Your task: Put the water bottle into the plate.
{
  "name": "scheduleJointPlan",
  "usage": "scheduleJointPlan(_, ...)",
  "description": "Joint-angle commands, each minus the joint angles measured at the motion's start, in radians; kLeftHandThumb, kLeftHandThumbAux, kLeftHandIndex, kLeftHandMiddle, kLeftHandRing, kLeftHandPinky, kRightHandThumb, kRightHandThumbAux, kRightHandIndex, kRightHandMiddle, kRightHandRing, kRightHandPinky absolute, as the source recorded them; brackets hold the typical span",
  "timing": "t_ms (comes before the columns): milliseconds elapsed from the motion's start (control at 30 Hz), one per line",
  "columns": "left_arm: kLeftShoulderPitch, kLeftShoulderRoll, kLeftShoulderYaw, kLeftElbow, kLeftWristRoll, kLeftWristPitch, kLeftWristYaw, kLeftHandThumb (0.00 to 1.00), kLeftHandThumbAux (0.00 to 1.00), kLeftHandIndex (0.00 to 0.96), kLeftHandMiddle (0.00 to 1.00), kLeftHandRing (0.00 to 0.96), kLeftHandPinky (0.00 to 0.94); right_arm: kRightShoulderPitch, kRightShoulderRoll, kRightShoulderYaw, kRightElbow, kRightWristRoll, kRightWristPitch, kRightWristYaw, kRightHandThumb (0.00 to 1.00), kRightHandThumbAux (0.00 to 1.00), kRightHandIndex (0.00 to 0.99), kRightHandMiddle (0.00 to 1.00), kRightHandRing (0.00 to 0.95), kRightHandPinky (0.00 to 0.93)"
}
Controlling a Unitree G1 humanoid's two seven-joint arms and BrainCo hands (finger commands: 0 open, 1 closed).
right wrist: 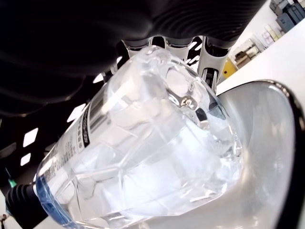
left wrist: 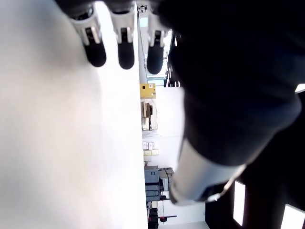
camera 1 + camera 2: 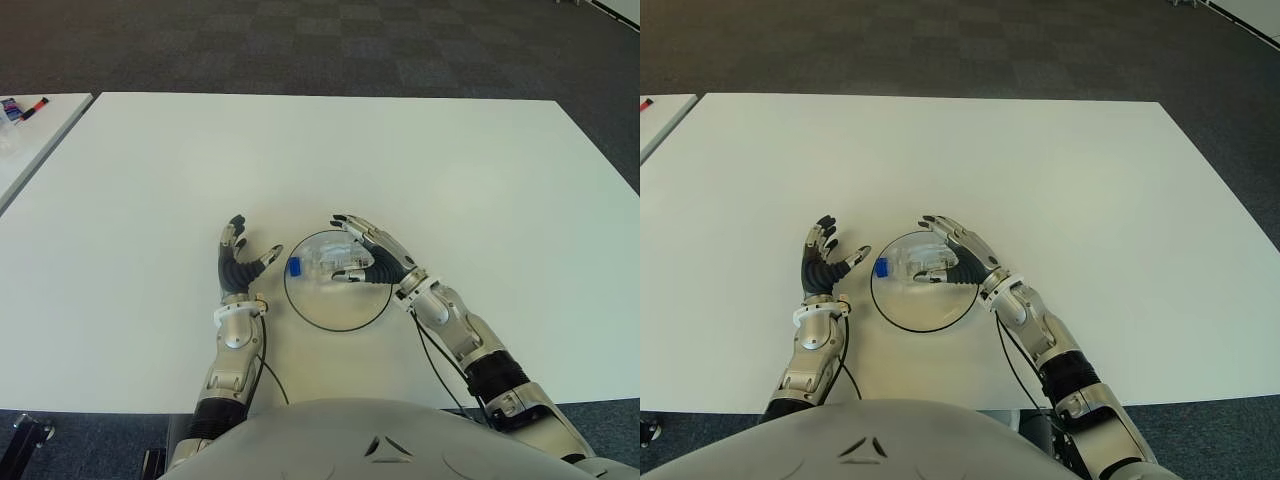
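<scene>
A: What is the right hand [image 3: 372, 256] doing?

B: Its fingers [image 1: 209, 62] are spread open around the water bottle [image 3: 328, 262], which lies on its side inside the plate [image 3: 335, 315], blue cap pointing at the left hand [image 3: 240, 262].

A: And that one?

B: It shows just beside the plate, fingers spread, holding nothing.

A: So what's left?

B: I'd judge only lifting away from the table [image 3: 480, 180].

**Open worktop all round**

We see bare worktop [image 3: 420, 160] ahead and on both sides. Only the plate [image 3: 330, 318] — holding the water bottle [image 3: 325, 262] — sits between the left robot hand [image 3: 240, 262] and right robot hand [image 3: 375, 255].
</scene>
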Motion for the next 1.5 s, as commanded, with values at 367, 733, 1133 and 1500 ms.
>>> scheduleJointPlan(367, -0.01, -0.062, -0.007, 0.008, -0.008, 0.023, 0.001, 0.0, 0.959, 0.148, 0.145, 0.121, 0.124, 0.033, 0.019, -0.039, -0.088, 0.099, -0.016, 0.014, 0.039, 0.343, 0.0, 0.0, 0.0, 0.0)
scheduleJointPlan(733, -0.013, -0.059, -0.005, 0.013, -0.01, 0.024, 0.0, 0.0, 0.961, 0.146, 0.143, 0.118, 0.13, 0.052, 0.022, -0.094, -0.15, 0.142, -0.024, 0.011, 0.069, 0.385, 0.0, 0.0, 0.0, 0.0)
scheduleJointPlan(1133, -0.016, -0.057, -0.002, 0.024, -0.018, 0.013, -0.004, 0.0, 0.958, 0.146, 0.142, 0.117, 0.129, 0.068, 0.028, -0.148, -0.232, 0.191, 0.013, 0.045, 0.126, 0.408, 0.0, 0.0, 0.0, 0.0)
scheduleJointPlan(1500, -0.017, -0.052, 0.001, 0.029, -0.026, 0.01, -0.009, 0.0, 0.951, 0.15, 0.144, 0.12, 0.129, 0.057, 0.049, -0.179, -0.222, 0.209, 0.022, 0.041, 0.134, 0.52, 0.0, 0.0, 0.0, 0.0)
